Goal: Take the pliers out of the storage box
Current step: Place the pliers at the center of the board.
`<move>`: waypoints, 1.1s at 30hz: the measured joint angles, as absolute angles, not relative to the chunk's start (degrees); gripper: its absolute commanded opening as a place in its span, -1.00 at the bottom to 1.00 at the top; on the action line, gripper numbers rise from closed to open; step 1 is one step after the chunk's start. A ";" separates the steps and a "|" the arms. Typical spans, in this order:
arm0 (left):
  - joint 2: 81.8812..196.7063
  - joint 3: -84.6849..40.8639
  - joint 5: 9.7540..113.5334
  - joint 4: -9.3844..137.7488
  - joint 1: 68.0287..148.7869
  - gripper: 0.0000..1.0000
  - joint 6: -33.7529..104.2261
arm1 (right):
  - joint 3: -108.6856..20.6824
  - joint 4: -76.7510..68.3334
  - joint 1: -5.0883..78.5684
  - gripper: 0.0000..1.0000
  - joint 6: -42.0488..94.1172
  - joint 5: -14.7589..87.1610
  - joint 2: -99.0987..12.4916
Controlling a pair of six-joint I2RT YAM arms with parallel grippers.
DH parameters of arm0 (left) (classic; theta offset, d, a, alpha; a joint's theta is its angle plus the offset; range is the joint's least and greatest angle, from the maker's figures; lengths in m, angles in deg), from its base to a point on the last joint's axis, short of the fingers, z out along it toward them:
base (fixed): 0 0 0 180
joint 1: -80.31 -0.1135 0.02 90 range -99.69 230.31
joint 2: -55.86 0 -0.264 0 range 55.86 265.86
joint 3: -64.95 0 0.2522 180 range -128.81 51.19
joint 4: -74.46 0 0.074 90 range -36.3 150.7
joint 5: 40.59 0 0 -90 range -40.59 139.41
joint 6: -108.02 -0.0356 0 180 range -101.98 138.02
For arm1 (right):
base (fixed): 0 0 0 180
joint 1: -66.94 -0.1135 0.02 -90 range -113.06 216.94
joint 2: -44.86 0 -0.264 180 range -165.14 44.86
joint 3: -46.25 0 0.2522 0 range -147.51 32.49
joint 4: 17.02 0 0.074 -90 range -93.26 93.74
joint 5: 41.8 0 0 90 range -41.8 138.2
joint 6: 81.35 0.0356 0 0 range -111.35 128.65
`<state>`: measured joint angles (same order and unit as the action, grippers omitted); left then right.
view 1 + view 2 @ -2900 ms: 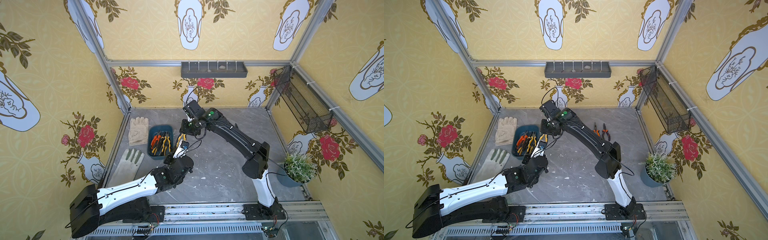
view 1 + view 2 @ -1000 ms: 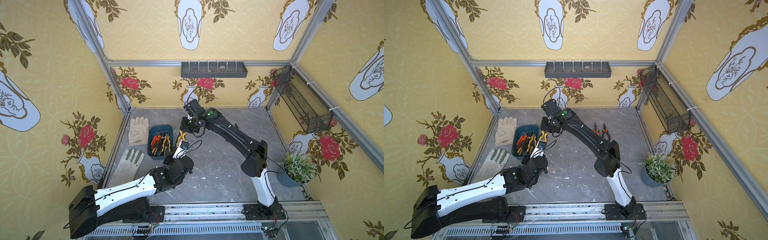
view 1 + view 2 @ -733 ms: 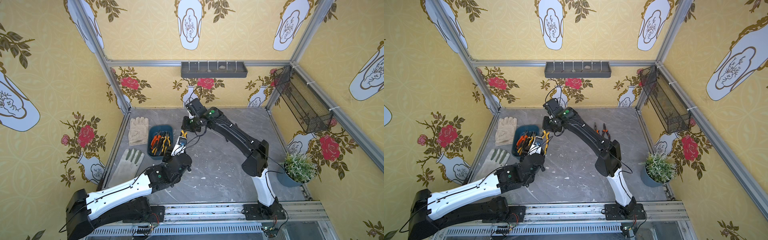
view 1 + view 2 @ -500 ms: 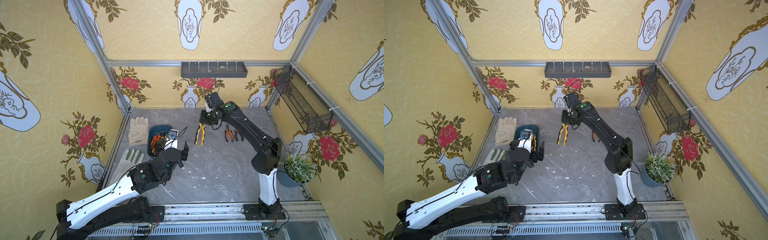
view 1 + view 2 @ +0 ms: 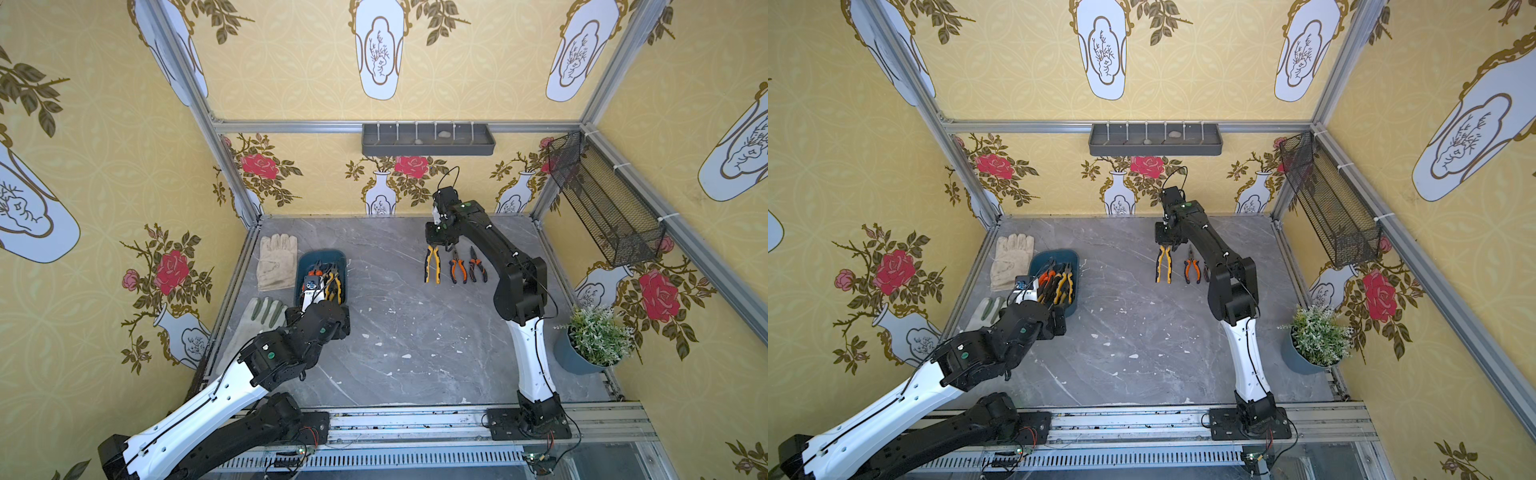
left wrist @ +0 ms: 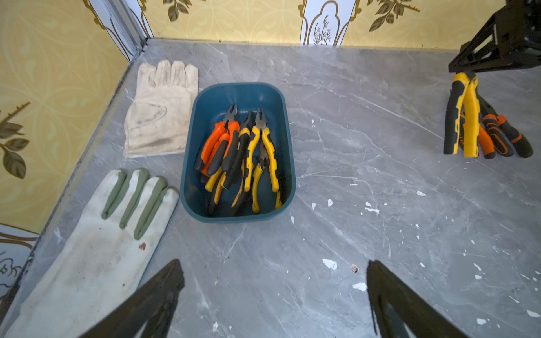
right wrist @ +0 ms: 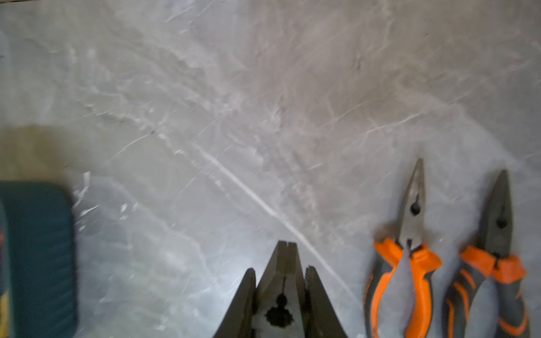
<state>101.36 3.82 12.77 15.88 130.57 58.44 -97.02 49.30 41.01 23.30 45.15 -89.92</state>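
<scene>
The dark teal storage box [image 6: 205, 96] stands at the left of the table, also in both top views [image 5: 328, 254] [image 5: 1059, 253]. Several pliers [image 6: 240, 152] with orange or yellow handles lie in it. My left gripper [image 6: 273, 263] is open and empty, hovering just short of the box's near end. At the back right, my right gripper [image 7: 281, 269] is shut on the dark head of yellow-and-black pliers [image 5: 432, 266], whose handles reach down toward the table. Two orange-handled pliers [image 5: 457, 268] [image 5: 478, 266] lie just beside them.
A beige glove [image 5: 276, 262] and a white-and-green glove [image 5: 259, 320] lie left of the box by the wall. A potted plant [image 5: 594, 336] stands at the right edge. A grey divided tray [image 5: 428, 139] and a black mesh basket [image 5: 602, 199] hang on the walls.
My left gripper opened, let go of the yellow pliers and drew back toward the box's near end. The right arm carried those pliers from beside the box to the back right.
</scene>
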 measured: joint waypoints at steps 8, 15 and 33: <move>98.39 5.98 15.35 14.81 130.57 0.98 62.03 | -102.07 49.36 42.23 -1.00 20.77 44.80 -99.56; 97.56 7.12 15.94 13.78 130.53 0.98 63.27 | -102.01 48.42 42.41 -0.95 20.42 45.72 -101.22; 96.75 6.66 15.77 11.36 130.53 0.98 64.28 | -104.74 46.98 43.94 -0.87 21.16 46.57 -105.29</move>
